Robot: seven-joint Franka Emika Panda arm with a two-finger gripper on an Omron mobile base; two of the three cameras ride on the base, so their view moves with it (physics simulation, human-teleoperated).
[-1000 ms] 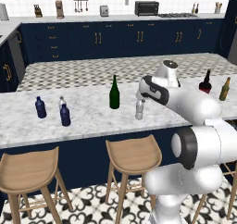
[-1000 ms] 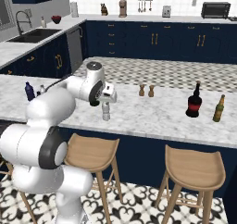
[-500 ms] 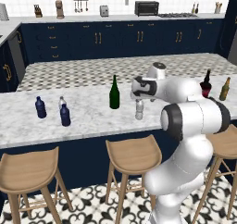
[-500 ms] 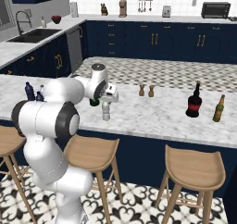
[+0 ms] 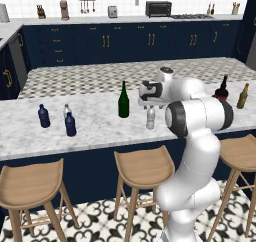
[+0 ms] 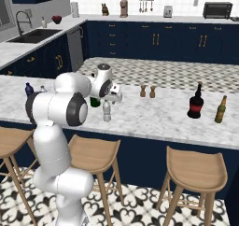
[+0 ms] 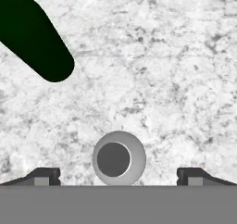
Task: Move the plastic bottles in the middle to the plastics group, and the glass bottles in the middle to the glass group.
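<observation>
Left base view takes in the long marble bench (image 5: 100,128), largest of all here, with the white arm bent over its middle. Tallest on it is the green glass bottle (image 5: 123,101), upright just beside the arm. A little nearer the bench's front edge stands the clear plastic bottle (image 5: 150,117), directly beneath the pincer (image 5: 150,102). Far to the left sit the plastics group (image 5: 44,116) and a navy bottle (image 5: 70,124) close by them; far right, the squat red-labelled bottle (image 5: 221,89) and the slim amber bottle (image 5: 243,96).

Hand view looks straight down on the clear bottle's cap, centred between the two fingertips (image 7: 44,176), which stand wide apart with nothing held. This centring cannot be judged from either base view.

Risks, as a judgement: the green bottle leans into the hand view's corner and is close, so a wide finger could clip it on descent. Closing too high on the rounded cap could let the small bottle slip or topple.
</observation>
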